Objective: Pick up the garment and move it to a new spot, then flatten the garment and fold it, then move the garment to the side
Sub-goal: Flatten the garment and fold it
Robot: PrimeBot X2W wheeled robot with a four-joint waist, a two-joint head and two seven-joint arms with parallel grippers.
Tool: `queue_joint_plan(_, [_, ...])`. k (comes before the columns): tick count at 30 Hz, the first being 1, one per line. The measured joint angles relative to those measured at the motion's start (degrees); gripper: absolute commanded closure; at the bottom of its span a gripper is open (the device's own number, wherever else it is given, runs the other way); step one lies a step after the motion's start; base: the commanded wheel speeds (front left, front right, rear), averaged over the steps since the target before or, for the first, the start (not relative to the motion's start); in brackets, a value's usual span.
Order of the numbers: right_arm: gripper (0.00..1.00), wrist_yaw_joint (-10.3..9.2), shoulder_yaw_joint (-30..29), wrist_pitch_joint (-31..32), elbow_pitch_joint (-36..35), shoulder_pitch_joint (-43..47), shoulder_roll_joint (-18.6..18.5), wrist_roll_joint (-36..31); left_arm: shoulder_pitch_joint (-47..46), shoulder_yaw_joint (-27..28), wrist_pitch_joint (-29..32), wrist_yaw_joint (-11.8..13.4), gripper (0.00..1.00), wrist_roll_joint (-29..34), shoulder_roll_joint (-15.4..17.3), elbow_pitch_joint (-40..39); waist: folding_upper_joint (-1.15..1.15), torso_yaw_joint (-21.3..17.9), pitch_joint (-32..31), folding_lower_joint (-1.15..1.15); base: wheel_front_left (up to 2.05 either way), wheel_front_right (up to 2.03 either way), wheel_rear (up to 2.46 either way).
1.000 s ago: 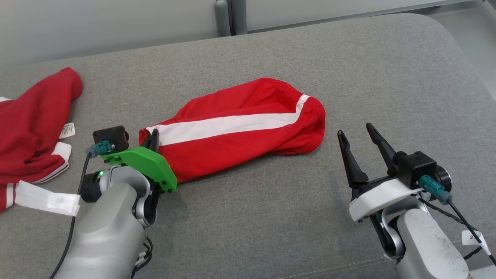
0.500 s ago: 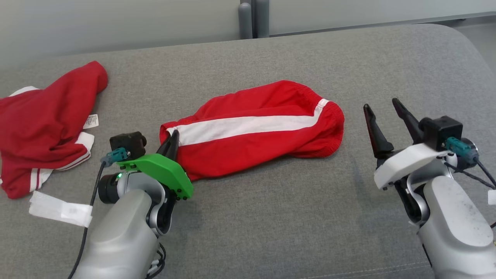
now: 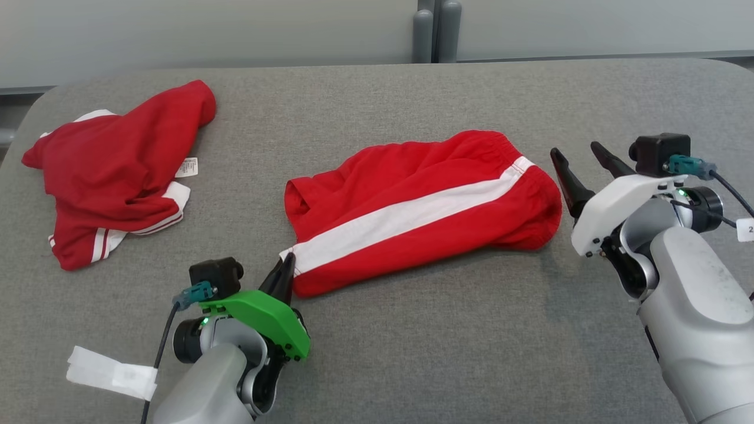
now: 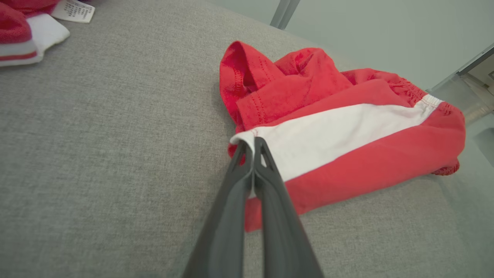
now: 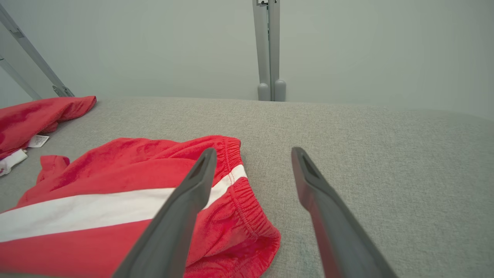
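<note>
Your left hand clamped on the red shorts; your right hand open beside them.
You have the left fingers pressed together on the near hem corner, at the end of the 1 white stripe. The shorts lie mid-worktop. Your right hand's 2 fingers stand apart just beside the elastic waistband, holding nothing. A second red garment lies crumpled at the far left.
</note>
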Motion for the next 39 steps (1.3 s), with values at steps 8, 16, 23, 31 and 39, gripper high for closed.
queue_joint_plan(8, [0.00,0.30,2.2,6.6,4.7,-4.8,-1.5,0.9,3.2,-0.7,0.0,0.0,1.00,0.0,0.0,-1.2,0.00,2.1,1.1,0.00,0.00,0.00,0.00])
queue_joint_plan(16, [0.00,0.53,5.9,10.7,7.1,-7.4,-2.7,1.7,3.3,-1.0,0.0,0.0,1.00,0.2,-0.1,-3.1,0.00,3.5,2.7,0.00,0.00,0.00,0.00])
queue_joint_plan(23, [0.00,0.54,13.1,13.8,7.5,-8.1,-2.8,5.5,4.5,-1.2,0.0,0.1,1.00,1.1,-0.1,-4.4,0.00,4.0,3.4,0.00,0.00,0.00,0.00])
queue_joint_plan(31, [0.19,0.54,14.6,13.9,7.4,-10.7,-5.0,8.4,4.7,-1.2,0.0,0.4,1.00,1.3,-0.1,-5.7,0.00,4.0,4.2,0.00,0.00,0.00,0.00])
queue_joint_plan(39, [0.36,0.54,18.0,16.5,8.2,-12.4,-7.0,11.7,4.7,-1.4,0.0,0.9,1.00,1.6,-0.2,-7.1,0.00,4.8,5.5,0.00,0.00,0.00,0.00])
